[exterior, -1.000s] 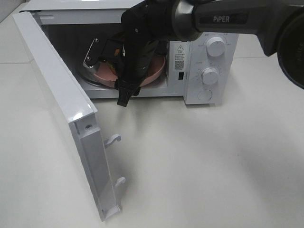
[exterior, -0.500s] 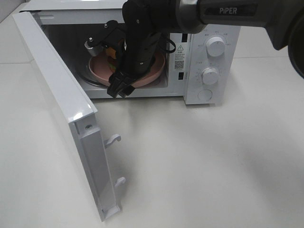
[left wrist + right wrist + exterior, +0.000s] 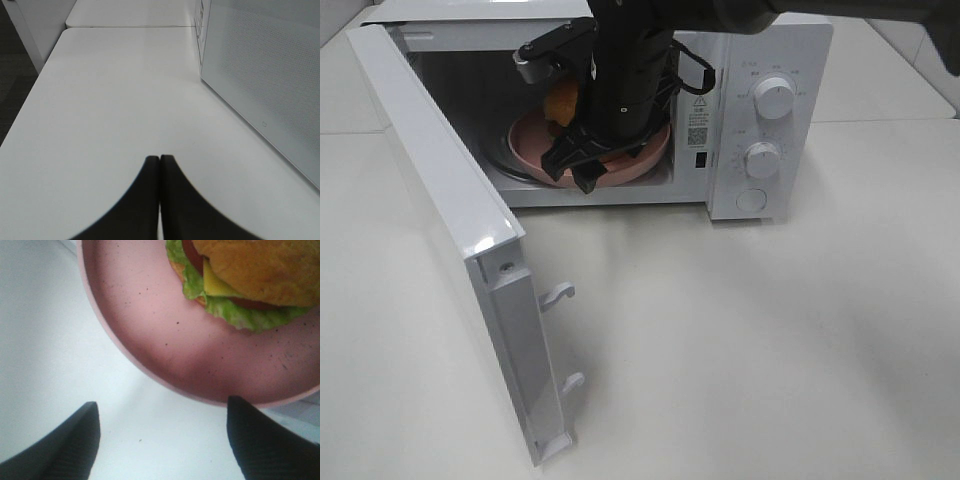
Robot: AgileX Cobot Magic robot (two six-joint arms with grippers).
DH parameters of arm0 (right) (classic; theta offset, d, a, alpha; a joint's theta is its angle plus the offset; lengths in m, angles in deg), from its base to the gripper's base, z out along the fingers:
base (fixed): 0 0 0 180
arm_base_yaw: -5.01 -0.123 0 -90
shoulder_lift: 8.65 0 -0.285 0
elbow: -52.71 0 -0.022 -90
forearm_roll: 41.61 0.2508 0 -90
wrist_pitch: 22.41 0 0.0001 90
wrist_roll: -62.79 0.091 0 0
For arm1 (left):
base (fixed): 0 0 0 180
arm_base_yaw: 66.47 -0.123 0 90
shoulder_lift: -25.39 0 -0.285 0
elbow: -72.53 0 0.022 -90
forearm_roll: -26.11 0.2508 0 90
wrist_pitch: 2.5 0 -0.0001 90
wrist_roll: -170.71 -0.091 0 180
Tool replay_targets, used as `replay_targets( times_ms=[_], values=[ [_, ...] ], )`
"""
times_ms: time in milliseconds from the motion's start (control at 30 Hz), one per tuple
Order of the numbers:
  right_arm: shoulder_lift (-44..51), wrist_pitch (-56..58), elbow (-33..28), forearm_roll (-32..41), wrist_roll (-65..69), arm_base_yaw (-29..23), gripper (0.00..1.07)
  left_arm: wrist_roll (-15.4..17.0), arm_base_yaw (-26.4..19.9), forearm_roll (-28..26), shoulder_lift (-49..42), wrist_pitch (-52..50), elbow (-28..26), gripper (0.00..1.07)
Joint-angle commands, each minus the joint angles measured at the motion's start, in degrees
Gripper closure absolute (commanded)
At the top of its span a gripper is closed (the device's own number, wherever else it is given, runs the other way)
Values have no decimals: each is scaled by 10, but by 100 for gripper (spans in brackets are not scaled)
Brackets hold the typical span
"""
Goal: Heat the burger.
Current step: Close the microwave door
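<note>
Placing seems done: burger (image 3: pixel 260 270) on plate (image 3: pixel 145 325) inside microwave (image 3: pixel 805 150) — right gripper (image 3: pixel 162 407) wide, empty; next, withdraw and shut door (image 3: pixel 435 175).

Right gripper (image 3: pixel 160 440) spread wide; left gripper (image 3: pixel 160 160) pressed closed.

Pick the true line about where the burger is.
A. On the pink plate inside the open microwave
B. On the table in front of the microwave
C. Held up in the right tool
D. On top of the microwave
A: the burger lies on the pink plate inside the microwave, and the right tool is open and not gripping the burger.
</note>
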Motion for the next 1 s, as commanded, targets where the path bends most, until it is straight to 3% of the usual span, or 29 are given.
replay_targets(
  times_ms=[33, 500, 800, 1000],
  values=[
    [6, 50, 2, 45, 10, 0, 39, 1, -2, -3, -12, -7, 1, 106],
    [15, 221, 2, 83, 64, 0, 39, 1, -2, -3, -12, -7, 1, 106],
    [44, 221, 1, 112, 92, 0, 40, 1, -2, -3, -12, -7, 1, 106],
    [112, 221, -64, 109, 96, 18, 41, 1, -2, -3, -12, -7, 1, 106]
  ],
)
